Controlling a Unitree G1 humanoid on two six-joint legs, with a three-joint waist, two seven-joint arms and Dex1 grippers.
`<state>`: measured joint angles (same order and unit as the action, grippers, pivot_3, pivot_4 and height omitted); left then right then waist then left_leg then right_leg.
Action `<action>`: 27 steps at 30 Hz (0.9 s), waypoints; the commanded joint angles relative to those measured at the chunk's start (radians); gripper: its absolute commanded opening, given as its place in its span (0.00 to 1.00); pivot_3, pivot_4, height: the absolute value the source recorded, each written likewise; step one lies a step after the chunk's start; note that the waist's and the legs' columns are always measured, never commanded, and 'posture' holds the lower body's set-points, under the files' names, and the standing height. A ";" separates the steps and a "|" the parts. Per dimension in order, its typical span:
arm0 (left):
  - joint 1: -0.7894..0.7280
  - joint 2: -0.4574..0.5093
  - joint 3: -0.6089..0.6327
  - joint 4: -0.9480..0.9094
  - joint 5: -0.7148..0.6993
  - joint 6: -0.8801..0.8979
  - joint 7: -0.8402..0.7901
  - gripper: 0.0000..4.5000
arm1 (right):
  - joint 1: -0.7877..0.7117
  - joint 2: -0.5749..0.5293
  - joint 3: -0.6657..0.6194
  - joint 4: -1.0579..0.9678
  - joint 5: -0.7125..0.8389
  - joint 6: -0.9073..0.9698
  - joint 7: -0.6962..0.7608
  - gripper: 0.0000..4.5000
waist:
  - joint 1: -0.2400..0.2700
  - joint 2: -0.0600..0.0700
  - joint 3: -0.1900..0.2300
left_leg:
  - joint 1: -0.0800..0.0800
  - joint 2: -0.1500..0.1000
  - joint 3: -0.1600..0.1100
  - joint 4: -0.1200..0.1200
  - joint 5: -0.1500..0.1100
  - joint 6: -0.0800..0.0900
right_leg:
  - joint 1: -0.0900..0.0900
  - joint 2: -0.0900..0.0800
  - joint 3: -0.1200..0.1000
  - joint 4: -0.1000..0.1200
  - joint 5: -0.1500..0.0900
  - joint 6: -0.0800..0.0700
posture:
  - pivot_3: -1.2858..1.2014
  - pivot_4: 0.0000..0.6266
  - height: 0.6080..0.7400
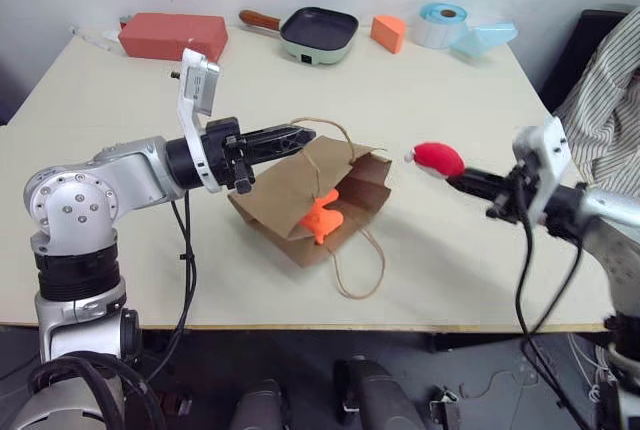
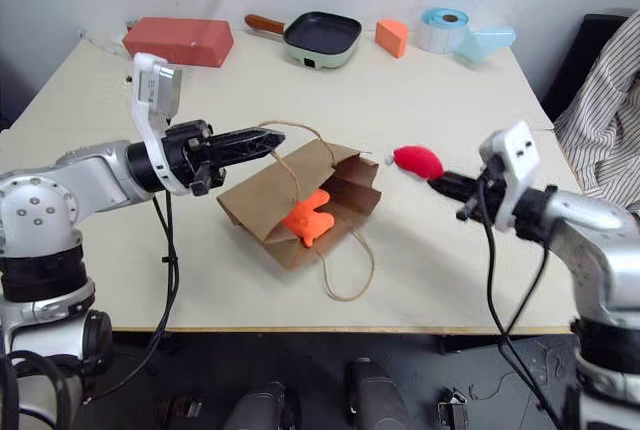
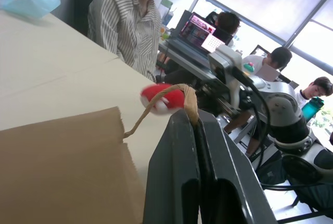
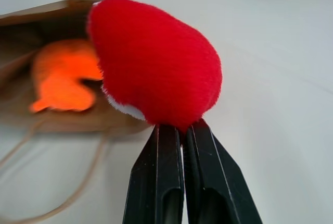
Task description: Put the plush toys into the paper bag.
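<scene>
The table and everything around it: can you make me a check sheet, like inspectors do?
Surface: pale table, bare in front.
Job's things: paper bag on its side, mouth toward the right gripper; orange plush toy in the mouth; red plush toy held above the table.
Clutter: red box, frying pan, orange wedge block, label roll along the far edge.
Grippers: left gripper shut on a bag handle; right gripper shut on the red toy.
Cables: black cables hang off both arms.
Surroundings: seated person in striped shirt.
</scene>
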<state>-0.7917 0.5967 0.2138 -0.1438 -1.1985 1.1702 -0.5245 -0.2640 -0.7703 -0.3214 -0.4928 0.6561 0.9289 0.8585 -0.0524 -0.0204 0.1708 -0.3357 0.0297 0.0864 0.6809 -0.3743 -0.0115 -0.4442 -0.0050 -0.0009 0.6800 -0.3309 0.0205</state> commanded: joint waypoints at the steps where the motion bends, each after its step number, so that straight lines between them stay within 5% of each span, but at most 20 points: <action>1: -0.039 -0.008 -0.008 -0.001 0.007 -0.018 -0.031 0.00 | 0.030 0.029 0.079 -0.167 0.066 0.043 -0.063 0.01 | -0.004 0.000 0.000 | 0.000 0.000 0.000 0.000 0.000 0.000 | 0.000 0.000 0.000 0.000 0.000 0.000 | 0.52 0.24 1.00; 11: -0.057 -0.008 -0.016 -0.012 -0.015 0.004 -0.065 0.00 | -0.312 0.277 0.494 0.230 -0.243 -0.102 -0.264 0.01 | -0.002 -0.001 0.000 | -0.001 -0.001 0.001 0.002 0.001 0.000 | -0.002 -0.001 0.001 0.001 0.000 0.000 | 0.52 0.24 1.00; 20: -0.013 -0.004 0.002 -0.067 -0.056 0.016 -0.058 0.00 | -0.594 0.577 0.513 0.736 -0.355 -0.253 -0.339 0.01 | -0.013 -0.001 0.000 | -0.001 0.000 0.001 0.002 0.001 0.001 | -0.003 -0.001 0.001 0.002 0.000 0.000 | 0.52 0.24 1.00; 24: -0.007 -0.005 0.007 -0.071 -0.058 0.011 -0.040 0.00 | -0.601 0.600 0.510 0.773 -0.375 -0.278 -0.320 0.23 | -0.010 -0.001 0.000 | -0.002 0.000 0.001 0.001 0.001 0.001 | -0.003 -0.001 0.000 0.001 0.000 0.000 | 0.52 0.24 1.00; 27: -0.001 -0.002 0.013 -0.066 -0.051 0.006 -0.028 0.00 | -0.548 0.563 0.500 0.619 -0.321 -0.209 -0.259 0.45 | -0.008 -0.001 0.000 | -0.004 0.000 0.000 0.001 0.001 0.002 | -0.003 -0.001 0.000 0.002 0.000 0.000 | 0.52 0.24 1.00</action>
<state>-0.7933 0.5891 0.1972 -0.1851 -1.2313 1.1917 -0.5566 -0.8203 -0.1901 0.2053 0.2313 0.2965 0.7009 0.5615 -0.0604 -0.0210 0.1712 -0.3396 0.0294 0.0862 0.6822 -0.3736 -0.0098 -0.4474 -0.0062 -0.0014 0.6818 -0.3310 0.0202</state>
